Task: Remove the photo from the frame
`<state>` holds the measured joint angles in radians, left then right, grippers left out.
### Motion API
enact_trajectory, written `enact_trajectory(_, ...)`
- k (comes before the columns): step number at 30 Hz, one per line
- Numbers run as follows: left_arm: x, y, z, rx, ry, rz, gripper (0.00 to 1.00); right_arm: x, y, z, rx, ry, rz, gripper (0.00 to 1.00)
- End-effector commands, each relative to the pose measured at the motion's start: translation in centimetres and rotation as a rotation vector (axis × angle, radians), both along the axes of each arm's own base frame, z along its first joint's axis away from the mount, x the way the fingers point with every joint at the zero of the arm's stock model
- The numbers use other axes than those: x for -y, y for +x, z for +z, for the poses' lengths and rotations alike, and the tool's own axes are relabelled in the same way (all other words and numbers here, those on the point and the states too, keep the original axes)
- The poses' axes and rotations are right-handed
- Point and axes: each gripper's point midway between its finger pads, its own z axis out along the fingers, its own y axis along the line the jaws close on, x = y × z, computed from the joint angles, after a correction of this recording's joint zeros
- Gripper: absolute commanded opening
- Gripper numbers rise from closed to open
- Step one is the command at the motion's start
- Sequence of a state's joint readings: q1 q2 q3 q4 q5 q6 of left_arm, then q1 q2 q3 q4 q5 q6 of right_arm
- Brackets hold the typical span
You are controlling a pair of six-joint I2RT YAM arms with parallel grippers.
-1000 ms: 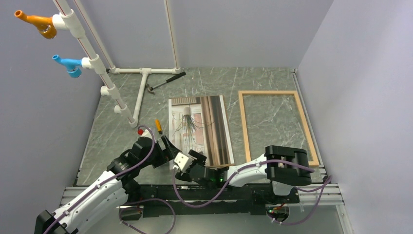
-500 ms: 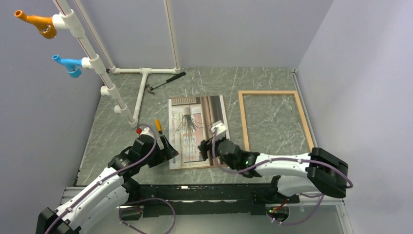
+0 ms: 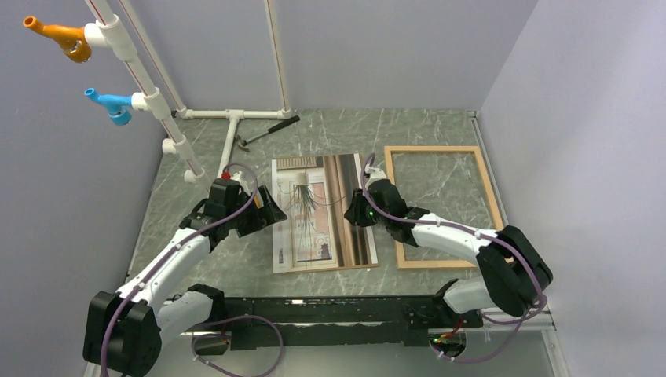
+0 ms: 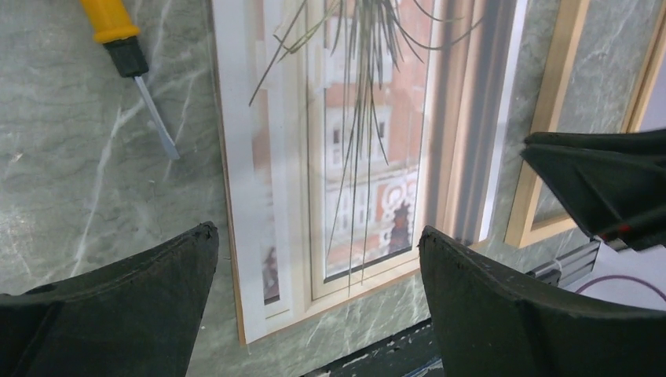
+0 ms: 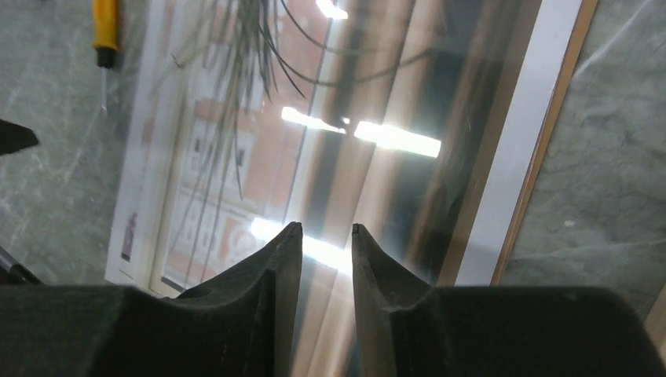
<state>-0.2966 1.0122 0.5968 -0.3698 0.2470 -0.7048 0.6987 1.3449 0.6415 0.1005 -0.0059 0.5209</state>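
1. Beige-and-brown, the photo [image 3: 322,216] lies flat and face up in the middle of the worktop [image 3: 338,133]. It is outside the frame [image 3: 432,148], with none of it inside the border.
2. Its long axis runs from the near edge towards the far wall. The empty wooden frame lies parallel just beside it on the right, with a thin strip of bare worktop between them.
3. The right fingers [image 5: 251,314] hang over the photo's right-hand brown stripes, close to its white margin. They are nearly closed, showing only a slit, and they grip nothing.
4. The left fingers [image 4: 118,306] are spread wide and empty over the photo's left long edge. Most of the print's width lies between them.
5. Each arm therefore has its own long edge below it, and neither is clearly nearer. The photo lies under the fingers, not ahead of them.
6. The task looks unfinished, so any coming move is probably to grasp and shift the photo.
7. A yellow-handled screwdriver [image 4: 118,31] rests on the worktop just left of the photo and is not touching it.
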Motion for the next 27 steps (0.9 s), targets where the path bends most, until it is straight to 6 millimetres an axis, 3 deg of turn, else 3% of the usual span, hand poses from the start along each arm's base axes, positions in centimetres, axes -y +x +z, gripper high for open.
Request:
enact_trajectory(1,0.9,0.8,1.6,0.093,-0.023,-0.085,0.99,0.1,-1.0,-1.9,-0.114,0.006,0.011,0.28)
enact_trajectory(5,0.4,0.6,0.6,0.082,0.003,-0.076,1.0,1.9,-0.4,-2.5,-0.087,-0.052,-0.047,0.24)
enact_trajectory(9,0.5,1.9,1.3,0.129,0.007,-0.063,0.99,2.5,0.2,-2.7,-0.091,-0.083,-0.045,0.24)
enact_trajectory(16,0.8,7.7,2.5,0.18,0.092,-0.066,0.99,2.6,0.8,-3.8,-0.124,-0.073,-0.046,0.25)
enact_trajectory(23,-0.4,13.6,-0.6,0.145,0.26,-0.049,0.99,2.1,1.4,-4.7,-0.139,-0.079,-0.036,0.25)
enact_trajectory(27,-0.9,15.6,-2.0,0.126,0.286,-0.036,0.99,2.3,1.6,-5.0,-0.144,-0.084,-0.035,0.25)
